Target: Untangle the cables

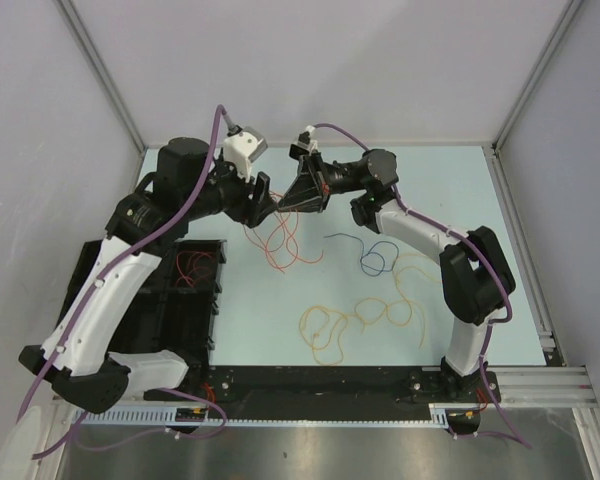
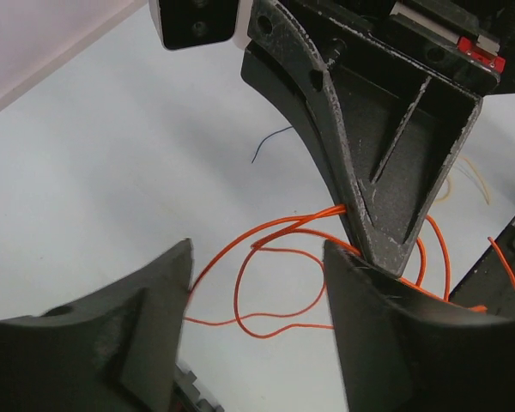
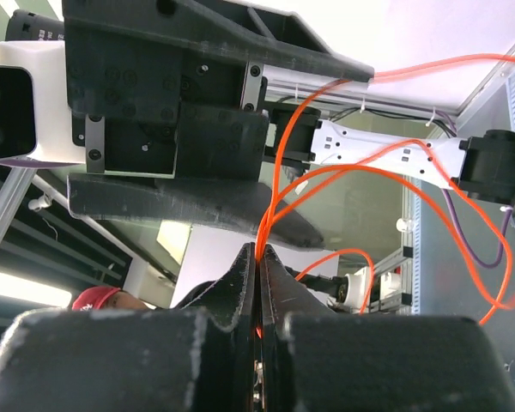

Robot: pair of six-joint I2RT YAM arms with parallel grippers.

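Clamping the orange cable at the table's twelve o'clock, the right gripper is clenched; the left gripper gapes, released.

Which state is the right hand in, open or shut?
Shut on the orange cable. In the right wrist view the fingers of the right hand meet, and the cable comes out from between their tips.

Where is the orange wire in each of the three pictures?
Top view: the orange wire loops just below the right gripper, upper middle.
Left wrist: it curls across the middle, seen between the open left gripper's fingers.
Right wrist: it rises from the centre, pinched in the shut right gripper.
Shared landmark: the right gripper's tip, on the wire in all three.
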